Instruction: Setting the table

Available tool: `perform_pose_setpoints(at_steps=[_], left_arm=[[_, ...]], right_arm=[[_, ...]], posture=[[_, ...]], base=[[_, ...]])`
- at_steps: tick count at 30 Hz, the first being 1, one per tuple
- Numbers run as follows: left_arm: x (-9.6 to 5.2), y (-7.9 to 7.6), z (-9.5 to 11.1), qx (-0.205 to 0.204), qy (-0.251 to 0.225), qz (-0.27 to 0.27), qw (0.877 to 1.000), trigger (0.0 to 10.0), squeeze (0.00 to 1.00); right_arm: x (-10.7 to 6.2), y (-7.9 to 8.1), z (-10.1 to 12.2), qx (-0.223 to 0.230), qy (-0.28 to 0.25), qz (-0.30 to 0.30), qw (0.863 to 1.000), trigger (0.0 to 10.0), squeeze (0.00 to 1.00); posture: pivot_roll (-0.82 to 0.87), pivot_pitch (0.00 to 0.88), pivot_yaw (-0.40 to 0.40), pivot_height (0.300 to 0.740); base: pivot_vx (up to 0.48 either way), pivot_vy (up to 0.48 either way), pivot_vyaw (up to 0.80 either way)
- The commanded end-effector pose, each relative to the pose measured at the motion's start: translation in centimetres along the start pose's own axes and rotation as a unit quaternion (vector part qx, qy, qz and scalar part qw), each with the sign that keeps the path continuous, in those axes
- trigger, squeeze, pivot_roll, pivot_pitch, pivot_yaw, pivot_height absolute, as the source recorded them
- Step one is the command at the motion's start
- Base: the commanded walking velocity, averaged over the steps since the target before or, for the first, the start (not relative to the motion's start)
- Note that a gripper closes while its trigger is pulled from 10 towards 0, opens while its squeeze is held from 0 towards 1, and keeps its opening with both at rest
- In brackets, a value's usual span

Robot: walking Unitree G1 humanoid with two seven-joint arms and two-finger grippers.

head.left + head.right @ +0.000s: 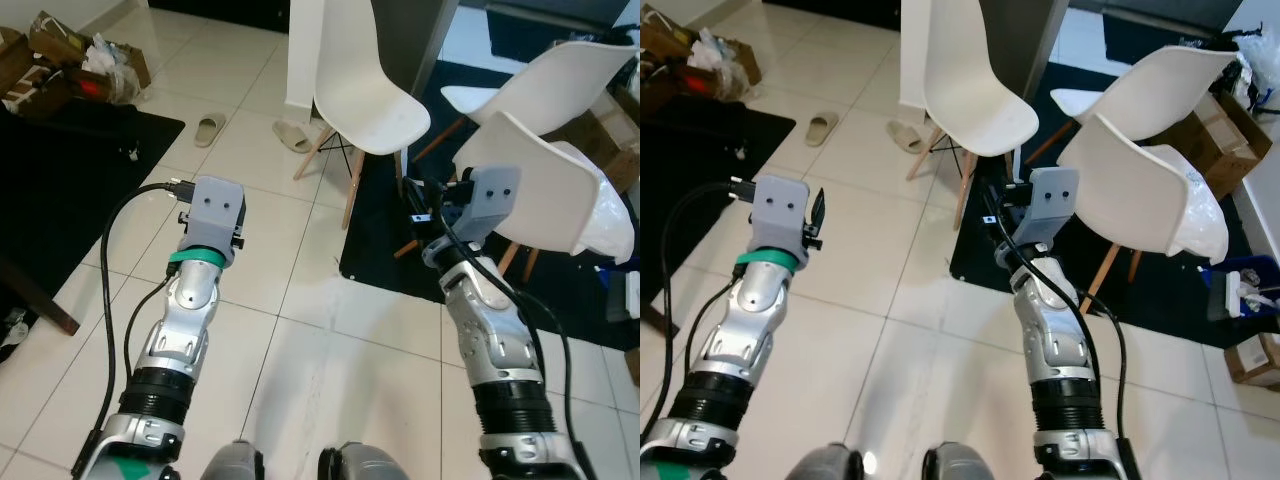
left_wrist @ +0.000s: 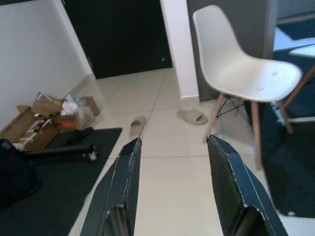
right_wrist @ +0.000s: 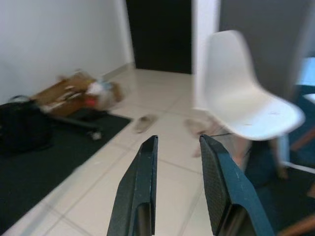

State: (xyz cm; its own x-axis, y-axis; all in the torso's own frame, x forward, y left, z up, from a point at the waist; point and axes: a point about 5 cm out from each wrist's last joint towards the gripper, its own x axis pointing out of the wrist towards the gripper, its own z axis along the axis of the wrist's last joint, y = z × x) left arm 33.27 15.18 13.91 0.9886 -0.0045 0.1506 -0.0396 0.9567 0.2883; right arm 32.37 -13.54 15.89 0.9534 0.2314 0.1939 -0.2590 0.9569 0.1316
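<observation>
Your two silver arms reach forward over the pale tiled floor (image 1: 300, 300), and both grippers are empty. Left gripper (image 2: 172, 147) has its fingers spread apart with nothing between them; right gripper (image 3: 177, 142) is parted too, a little narrower. Beyond the jaws of both stands a white moulded plastic chair on wooden legs (image 2: 236, 73), with beige slippers (image 2: 192, 116) to the left of it. No table or tableware is in sight, so I judge the setting hasn't started; you still have to find the dishes.

Parted empty right tool (image 3: 177, 147) before white chair (image 3: 246, 103)
</observation>
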Motion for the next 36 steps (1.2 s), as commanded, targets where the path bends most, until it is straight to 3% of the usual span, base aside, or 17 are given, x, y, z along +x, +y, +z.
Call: perform_pose_setpoints(at_steps=[1, 26, 36], left_arm=[[-0.2, -0.5, -0.5, -0.002, 0.01, -0.004, 1.0, 10.0, 0.05], [-0.3, -0.8, -0.7, -0.005, 0.015, -0.007, 1.0, 10.0, 0.01], [-1.9, -2.3, -2.0, -0.078, 0.075, -0.079, 0.991, 10.0, 0.0]], right_arm=[[-0.2, -0.8, -0.2, -0.005, 0.007, -0.014, 1.0, 10.0, 0.0], [-0.1, -0.9, -0.1, -0.01, 0.006, -0.021, 1.0, 10.0, 0.0], [0.0, -1.7, 0.1, -0.031, 0.001, -0.054, 0.998, 10.0, 0.0]], posture=[[-0.03, 0.0, -0.02, 0.74], [-0.03, 0.0, -0.022, 0.74], [-0.03, 0.0, -0.019, 0.74]], base=[[0.386, 0.0, 0.0], [0.353, 0.0, 0.0], [0.0, 0.0, 0.8]])
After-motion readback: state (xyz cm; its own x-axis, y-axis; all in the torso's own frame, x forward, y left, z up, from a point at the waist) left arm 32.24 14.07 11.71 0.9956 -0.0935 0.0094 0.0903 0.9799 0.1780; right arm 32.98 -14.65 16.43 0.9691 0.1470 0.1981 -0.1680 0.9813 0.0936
